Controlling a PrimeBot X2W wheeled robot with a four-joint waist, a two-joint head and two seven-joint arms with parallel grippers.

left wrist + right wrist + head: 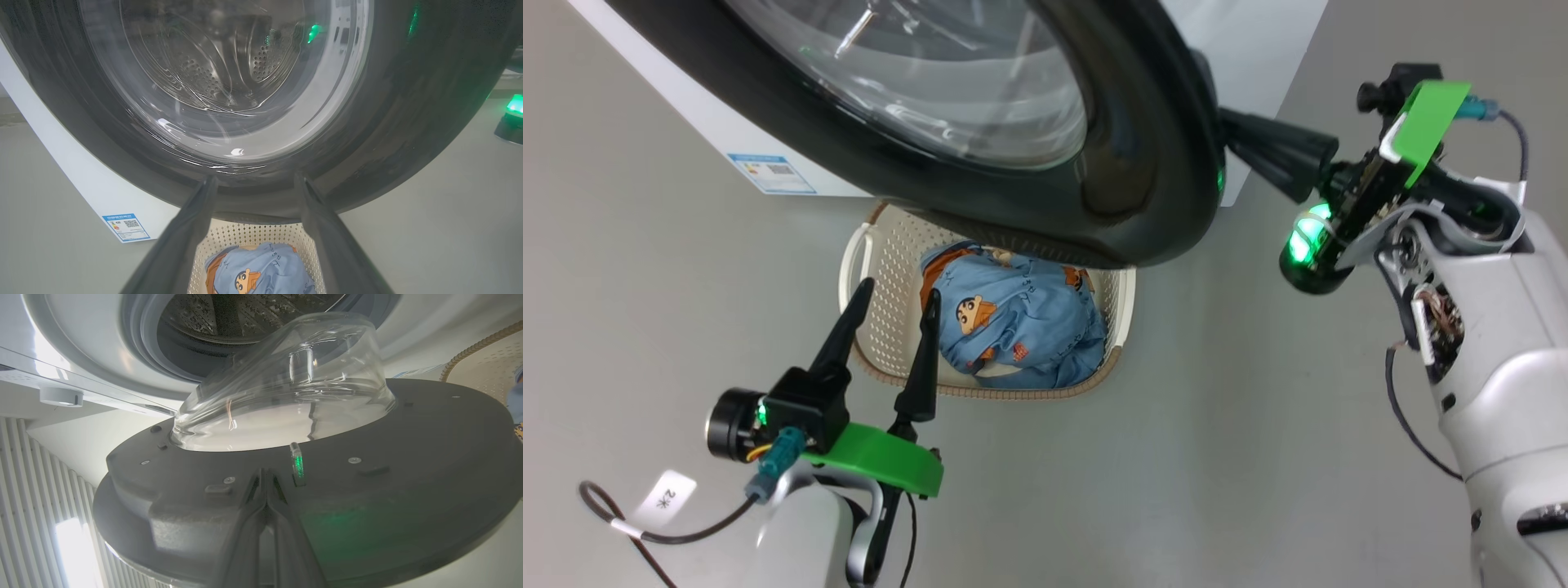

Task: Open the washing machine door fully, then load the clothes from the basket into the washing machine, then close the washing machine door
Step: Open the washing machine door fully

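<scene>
The washing machine door [1143, 163] stands partly swung out from the white washing machine [719, 131], its clear porthole [947, 82] bulging inward. My right gripper [1229, 131] is shut, and its tips reach behind the door's right edge. In the right wrist view the shut fingers [265, 471] lie against the door's dark inner face [408, 457], below the steel drum [245, 314]. My left gripper [897, 291] is open and empty above the left part of the basket [890, 327]. The blue printed clothes [1013, 327] lie in the basket, partly under the door. Through the open left fingers [208, 192] I see the door [408, 122], basket [245, 234] and clothes [261, 269].
Grey floor [1217, 449] surrounds the basket. A blue energy label [770, 173] sits low on the machine's front. A dark cable with a white tag [666, 498] lies at the lower left. A pale slatted wall [32, 498] stands beside the machine.
</scene>
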